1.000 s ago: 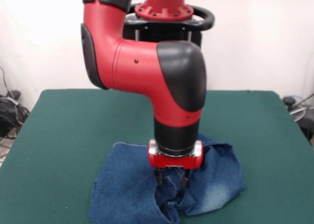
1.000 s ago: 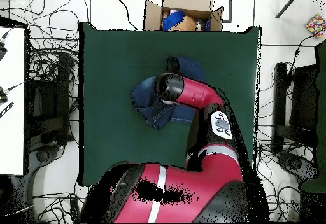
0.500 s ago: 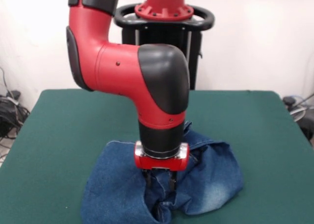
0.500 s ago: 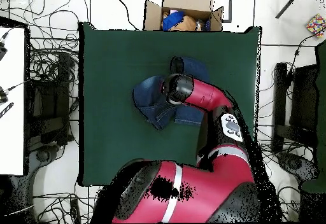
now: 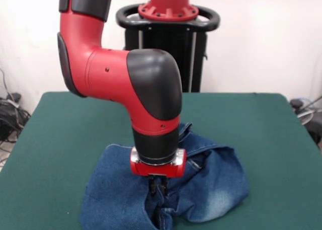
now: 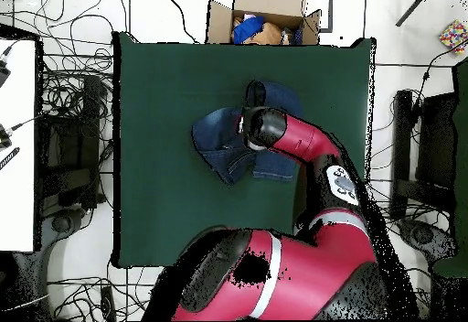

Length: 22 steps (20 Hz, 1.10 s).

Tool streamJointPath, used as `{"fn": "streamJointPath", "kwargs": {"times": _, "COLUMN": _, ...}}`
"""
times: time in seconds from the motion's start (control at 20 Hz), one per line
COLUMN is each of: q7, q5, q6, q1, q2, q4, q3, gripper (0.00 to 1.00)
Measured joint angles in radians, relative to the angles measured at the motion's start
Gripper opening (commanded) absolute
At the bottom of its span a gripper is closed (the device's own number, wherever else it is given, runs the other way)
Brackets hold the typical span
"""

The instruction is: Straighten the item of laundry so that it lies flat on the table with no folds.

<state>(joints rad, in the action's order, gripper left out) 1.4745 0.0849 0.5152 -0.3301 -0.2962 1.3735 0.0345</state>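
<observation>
My gripper point(image 5: 159, 185) is down on the jeans point(image 5: 115, 195), jaws pinched narrow on a raised fold near the middle (looks like cloth is between them). I'd say I've got that ridge so I can drag it out flat. Jeans sit mid-table point(image 5: 261, 139): bunched blue denim, faded patch at one side, several folds left.
</observation>
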Motion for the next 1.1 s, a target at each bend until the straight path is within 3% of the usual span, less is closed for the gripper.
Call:
{"fn": "streamJointPath", "kwargs": {"times": 0.6, "q7": 0.0, "q5": -0.001, "q6": 0.058, "q1": 0.009, "q2": -0.036, "q4": 0.002, "q3": -0.003, "gripper": 0.0}}
{"fn": "streamJointPath", "kwargs": {"times": 1.1, "q7": 0.0, "q5": -0.006, "q6": 0.392, "q1": 0.047, "q2": -0.191, "q4": -0.081, "q3": -0.056, "gripper": 0.0}}
